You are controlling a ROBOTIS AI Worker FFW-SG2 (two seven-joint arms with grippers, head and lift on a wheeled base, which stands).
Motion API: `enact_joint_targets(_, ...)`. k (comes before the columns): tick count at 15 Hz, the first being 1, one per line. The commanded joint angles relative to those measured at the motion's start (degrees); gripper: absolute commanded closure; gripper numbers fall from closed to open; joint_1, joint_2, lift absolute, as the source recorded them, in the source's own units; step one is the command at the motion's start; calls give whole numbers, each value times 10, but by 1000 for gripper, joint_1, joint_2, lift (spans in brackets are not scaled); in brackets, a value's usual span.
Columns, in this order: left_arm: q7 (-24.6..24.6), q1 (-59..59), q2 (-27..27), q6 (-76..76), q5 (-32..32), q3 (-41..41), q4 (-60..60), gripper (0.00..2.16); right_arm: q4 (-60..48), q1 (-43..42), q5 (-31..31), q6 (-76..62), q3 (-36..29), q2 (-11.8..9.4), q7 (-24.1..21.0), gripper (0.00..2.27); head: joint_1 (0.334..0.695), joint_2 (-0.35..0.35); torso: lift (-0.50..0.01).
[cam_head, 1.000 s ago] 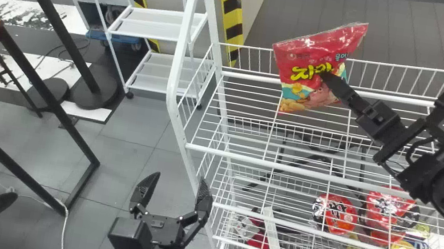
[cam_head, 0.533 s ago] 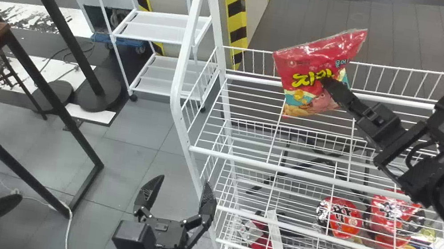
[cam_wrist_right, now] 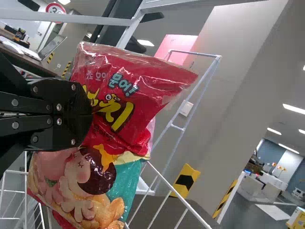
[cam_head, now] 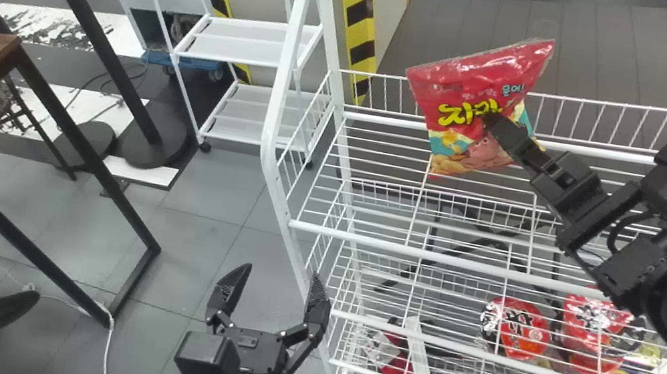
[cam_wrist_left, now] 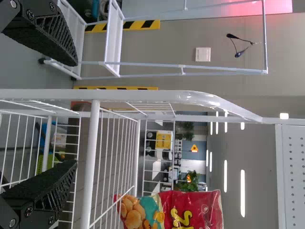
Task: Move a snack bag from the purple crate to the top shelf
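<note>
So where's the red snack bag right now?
The red snack bag is just right of centre, high in the head view, pinched in the robot's right hand above the white rack, nearer its left end.

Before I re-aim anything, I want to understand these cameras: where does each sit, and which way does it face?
Head view: on the head, looking forward and down at the white rack; both arms show.
Left wrist view: on the left wrist, looking past its open left fingers across the rack's end toward the wall.
Right wrist view: on the right wrist, looking at the snack bag held by the right fingers.
The wrist views share the bag and rack.
</note>
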Motion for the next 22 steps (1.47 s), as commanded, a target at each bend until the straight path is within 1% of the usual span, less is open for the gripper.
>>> enact_joint_targets(1, 0, 0, 0, 0, 0, 1, 0, 83, -14, 5, -5, 0, 3, 1, -15, 1953, 695, 289, 10)
enact_joint_targets(6, -2, 0, 0, 0, -3, 1, 2, 83, -16, 10, -8, -7, 6, 1, -71, 1953, 695, 286, 10)
enact_joint_targets(8, -2, -1, 0, 0, -3, 1, 4, 83, -16, 10, -6, -16, 8, 1, -71, 1905, 695, 281, 10)
enact_joint_targets(9, -2, -1, 0, 0, -3, 0, 4, 83, -16, 10, -6, -16, 8, 1, -70, 1558, 695, 281, 10)
enact_joint_targets(10, -2, -1, -1, 0, -4, 0, 4, 83, -16, 9, -6, -14, 9, 1, -68, 961, 695, 280, 10)
enact_joint_targets(11, -2, -2, -1, 0, -4, 0, 4, 83, -17, 9, -6, -12, 10, 1, -69, 161, 695, 279, 10)
enact_joint_targets(12, -2, -2, -1, 0, -4, -1, 4, 83, -16, 9, -6, -10, 10, 1, -70, -2, 695, 279, 10)
enact_joint_targets(19, -2, -2, -1, 0, -4, -1, 5, 83, -16, 5, -6, -10, 11, 1, -69, 16, 695, 281, 10)
enact_joint_targets(22, -1, -1, 0, -2, -4, 0, 3, 66, -39, 25, -2, -7, 9, 1, -72, 26, 695, 282, 10)
